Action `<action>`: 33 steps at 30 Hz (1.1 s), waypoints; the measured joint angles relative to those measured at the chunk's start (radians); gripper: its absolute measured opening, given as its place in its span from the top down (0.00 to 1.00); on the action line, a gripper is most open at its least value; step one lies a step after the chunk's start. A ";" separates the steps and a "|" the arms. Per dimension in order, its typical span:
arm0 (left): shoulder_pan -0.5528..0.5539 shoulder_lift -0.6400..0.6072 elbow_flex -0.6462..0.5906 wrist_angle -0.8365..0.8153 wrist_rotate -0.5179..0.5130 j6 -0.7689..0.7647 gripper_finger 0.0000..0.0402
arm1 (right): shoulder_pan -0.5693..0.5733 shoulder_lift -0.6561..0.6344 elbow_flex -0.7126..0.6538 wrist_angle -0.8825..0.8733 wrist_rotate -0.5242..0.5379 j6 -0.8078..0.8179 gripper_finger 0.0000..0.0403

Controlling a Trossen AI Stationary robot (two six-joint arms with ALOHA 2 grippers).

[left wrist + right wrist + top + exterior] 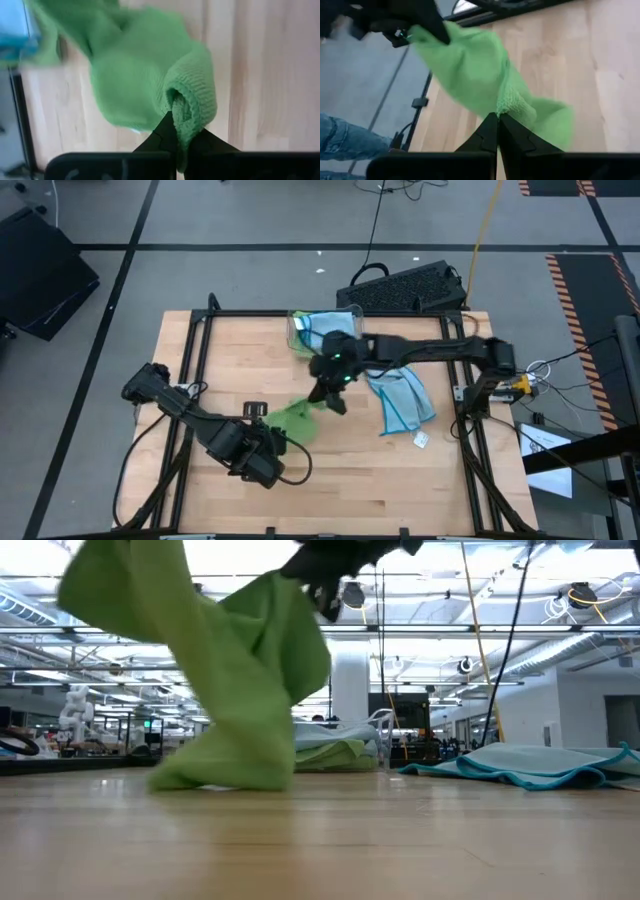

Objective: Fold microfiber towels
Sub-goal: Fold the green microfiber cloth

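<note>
1. High view: the left gripper (272, 442) and the right gripper (330, 398) each pinch an end of one green towel (297, 420), which is lifted between them over the middle of the wooden table (340, 490); a light blue towel (402, 400) lies flat to the right, touching nothing else; behind the right arm a clear bin (318, 330) holds more cloth, which looks blue and green, though the arm covers part of it.
2. Low view: the green towel (235, 680) hangs in folds, its lower end resting on the table (320, 840); the blue towel (530, 765) lies flat at the right.
3. Left wrist view: the fingers (162, 136) are closed on a bunched edge of the green towel (145, 85).
4. Right wrist view: the fingers (490, 134) are shut tight on the green towel (475, 70); a person's jeans-clad leg (345, 137) shows beyond the table edge.
</note>
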 joint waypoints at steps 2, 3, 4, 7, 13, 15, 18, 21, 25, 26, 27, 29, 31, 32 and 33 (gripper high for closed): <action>0.001 0.000 -0.028 0.001 -0.003 -0.054 0.99 | 0.000 -0.052 0.000 -0.070 0.040 0.000 1.00; 0.001 0.000 -0.042 0.005 -0.005 -0.076 0.99 | 0.000 -0.075 0.000 -0.111 0.061 -0.001 1.00; 0.001 0.000 -0.057 0.010 -0.005 -0.096 0.99 | 0.001 -0.100 0.000 -0.146 0.082 -0.001 1.00; 0.000 0.000 -0.099 0.030 -0.011 -0.151 0.99 | 0.009 -0.162 0.000 -0.225 0.149 0.007 1.00; 0.001 0.000 -0.156 0.054 -0.059 -0.422 0.95 | 0.036 -0.257 0.000 -0.296 0.297 0.044 1.00; 0.000 0.000 -0.157 0.072 -0.054 -0.440 0.89 | 0.047 -0.281 0.000 -0.299 0.357 0.055 1.00; 0.000 -0.022 -0.156 0.097 -0.026 -0.449 0.76 | 0.065 -0.310 -0.001 -0.296 0.431 0.068 1.00; 0.002 -0.077 -0.154 0.132 -0.008 -0.449 0.63 | 0.078 -0.329 -0.001 -0.286 0.472 0.072 1.00; 0.003 -0.182 -0.154 0.191 -0.007 -0.408 0.48 | 0.093 -0.343 -0.001 -0.284 0.506 0.074 1.00; 0.005 -0.212 -0.154 0.204 -0.014 -0.394 0.45 | 0.096 -0.345 -0.001 -0.280 0.519 0.074 1.00; 0.008 -0.240 -0.153 0.211 -0.030 -0.385 0.43 | 0.098 -0.345 -0.001 -0.274 0.524 0.075 1.00; 0.014 -0.293 -0.152 0.217 -0.089 -0.391 0.40 | 0.098 -0.350 -0.001 -0.267 0.523 0.075 1.00; 0.018 -0.335 -0.152 0.213 -0.173 -0.413 0.38 | 0.098 -0.352 -0.001 -0.260 0.523 0.076 1.00; 0.022 -0.352 -0.152 0.215 -0.221 -0.424 0.38 | 0.098 -0.352 -0.001 -0.255 0.523 0.076 1.00; 0.023 -0.367 -0.152 0.214 -0.264 -0.433 0.37 | 0.097 -0.352 -0.001 -0.254 0.523 0.076 1.00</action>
